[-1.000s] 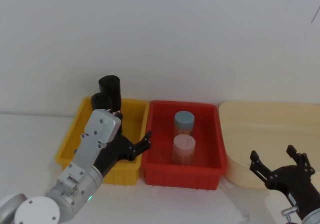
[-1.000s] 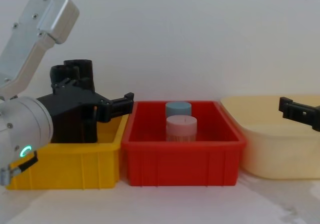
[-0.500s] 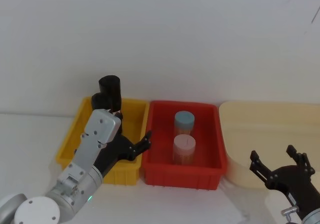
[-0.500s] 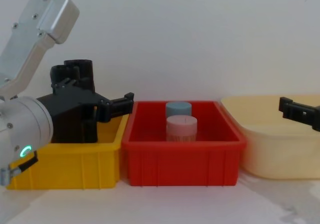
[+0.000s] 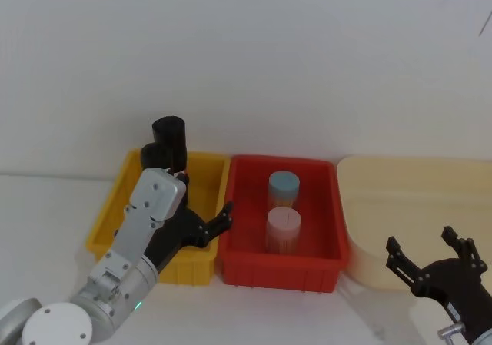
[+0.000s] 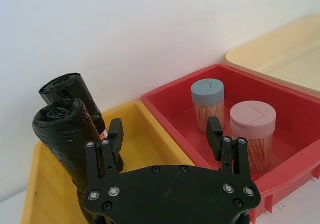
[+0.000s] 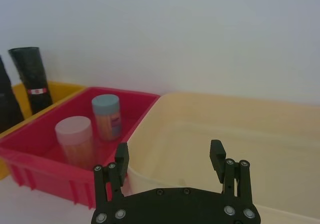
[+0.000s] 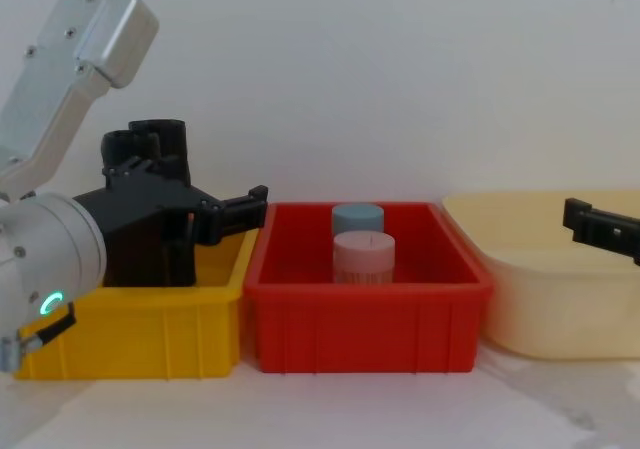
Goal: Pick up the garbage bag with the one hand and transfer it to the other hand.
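Observation:
The garbage bag (image 6: 64,134) is the plain black roll standing upright in the yellow bin (image 6: 145,134); it also shows at the edge of the right wrist view (image 7: 7,104). My left gripper (image 6: 165,134), on the arm with the green ring, hovers open over the yellow bin. One of its fingers (image 6: 115,136) is right beside the roll, which stays outside the jaws. A second black roll with a red-and-white sticker (image 6: 75,97) stands just behind. My right gripper (image 5: 427,245) hangs open and empty at the near edge of the cream tub (image 5: 384,184).
A red bin (image 5: 246,264) between the yellow bin and the cream tub holds a blue-lidded jar (image 5: 283,185) and a pink-lidded jar (image 5: 282,226). A white wall stands close behind the bins. Bare white table lies in front of them.
My right gripper has hardly moved. The left arm and the rolls have not moved.

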